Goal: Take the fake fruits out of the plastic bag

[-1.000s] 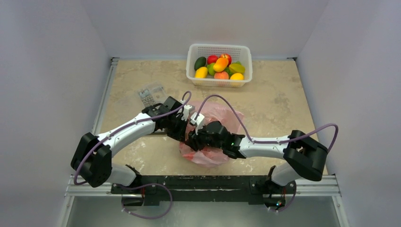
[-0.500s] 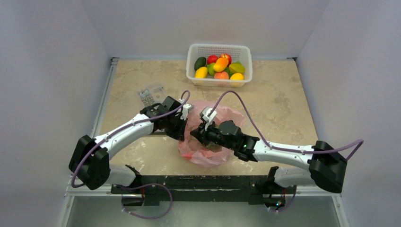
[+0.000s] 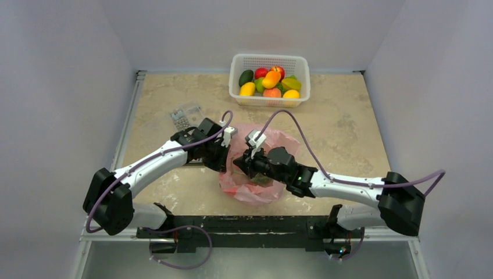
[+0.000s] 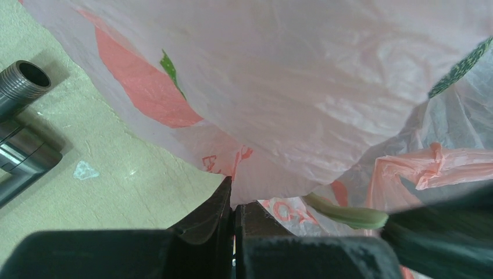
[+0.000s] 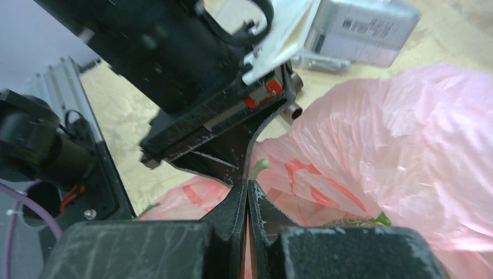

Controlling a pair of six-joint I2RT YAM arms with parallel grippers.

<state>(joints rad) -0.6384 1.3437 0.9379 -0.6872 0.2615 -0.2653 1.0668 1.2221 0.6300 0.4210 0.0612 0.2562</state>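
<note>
Since the bag (image 3: 278,143) is thin, limp and slippery, the left end effector (image 4: 234,204) pinches its film, pressed together; the fruits (image 4: 346,214) inside look light and hard.

Tabletop (image 3: 349,128) was beige, marbled stone-look, with a metal rail along its left edge. White perforated basket (image 3: 240,64) sat at the far edge, centre. Pink plastic bag (image 3: 279,139) lay crumpled mid-table, toward the near side. Small clear packet (image 3: 185,116) lay left of the bag, apart from it. Threaded metal fitting (image 4: 26,72) rested beside the bag.
</note>
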